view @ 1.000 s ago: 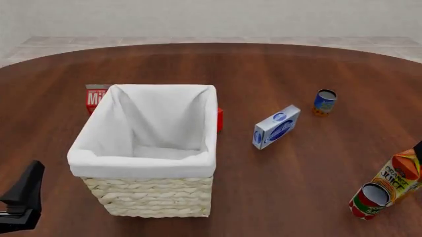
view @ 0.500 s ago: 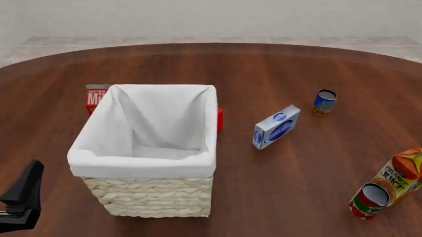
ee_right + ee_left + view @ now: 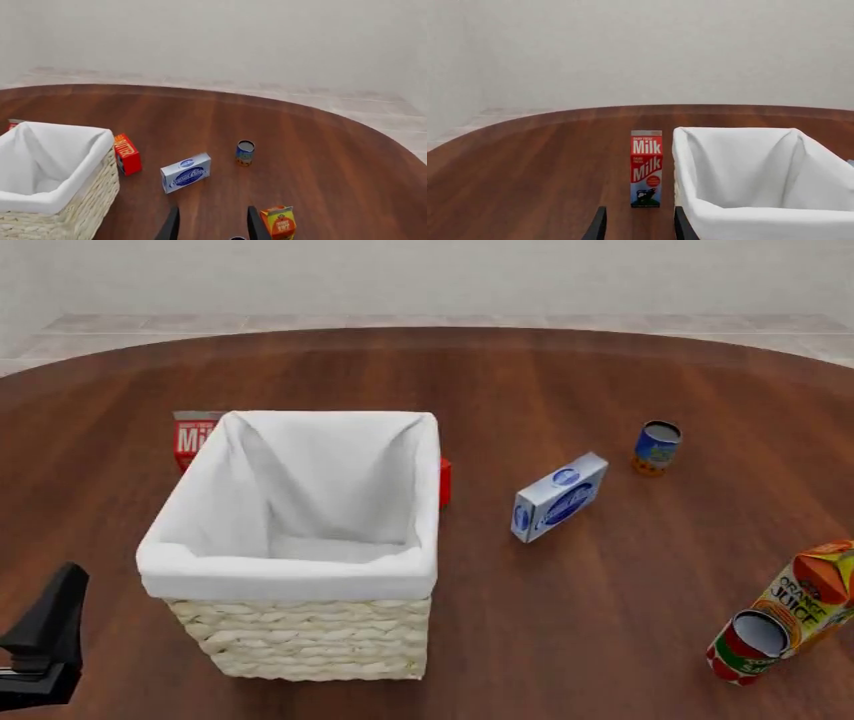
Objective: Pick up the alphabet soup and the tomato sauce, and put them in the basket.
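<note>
From my seat, the basket (image 3: 296, 550) sits left of table centre. A red milk carton (image 3: 192, 437) peeks out at its 11 o'clock, another red box (image 3: 445, 481) at its 2. At the basket's 3 o'clock lies the blue-and-white box (image 3: 558, 497); the alphabet soup (image 3: 655, 447) stands beyond. The tomato sauce (image 3: 745, 646) touches the orange juice carton (image 3: 810, 597) at 5 o'clock. My left arm (image 3: 43, 645) shows at 8.

Milk carton (image 3: 646, 169), blue-white box (image 3: 559, 497), red box (image 3: 127, 154), orange juice carton (image 3: 813, 597), table (image 3: 561, 370).

The milk carton (image 3: 646, 169) reads "Milk"; the juice carton (image 3: 813, 598) reads "Orange Juice".
</note>
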Controlling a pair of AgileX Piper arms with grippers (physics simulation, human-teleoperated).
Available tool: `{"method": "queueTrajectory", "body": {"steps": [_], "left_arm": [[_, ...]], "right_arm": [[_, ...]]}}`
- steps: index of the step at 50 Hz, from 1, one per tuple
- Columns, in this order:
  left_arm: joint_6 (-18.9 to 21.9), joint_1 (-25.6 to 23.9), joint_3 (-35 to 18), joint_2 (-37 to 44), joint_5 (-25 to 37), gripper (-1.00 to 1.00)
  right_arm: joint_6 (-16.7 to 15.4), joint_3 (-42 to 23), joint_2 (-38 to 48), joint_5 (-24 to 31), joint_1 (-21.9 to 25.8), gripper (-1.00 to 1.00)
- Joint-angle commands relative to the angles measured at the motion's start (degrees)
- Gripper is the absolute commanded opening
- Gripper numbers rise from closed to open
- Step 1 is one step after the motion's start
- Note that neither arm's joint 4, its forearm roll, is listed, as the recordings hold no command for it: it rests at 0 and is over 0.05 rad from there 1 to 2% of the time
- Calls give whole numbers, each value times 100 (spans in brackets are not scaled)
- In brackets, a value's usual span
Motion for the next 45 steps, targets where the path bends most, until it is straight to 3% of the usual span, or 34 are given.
{"method": "queueTrajectory", "body": {"steps": [1, 4, 21, 33, 45], "left_arm": [[44, -9, -2, -1, -13, 100], [56, -12, -1, 0, -11, 100], [136, -33, -1, 0, 5, 100], [151, -33, -8, 0, 16, 100], [168, -58, -3, 0, 18, 100]], "right_arm": [[85, -393, 67, 550, -221, 100], [-21, -426, 44, 616, -286, 100], [84, -566, -130, 1323, -517, 100], [91, -298, -319, 1637, -548, 100], [-60, 156, -411, 1631, -894, 100]]}}
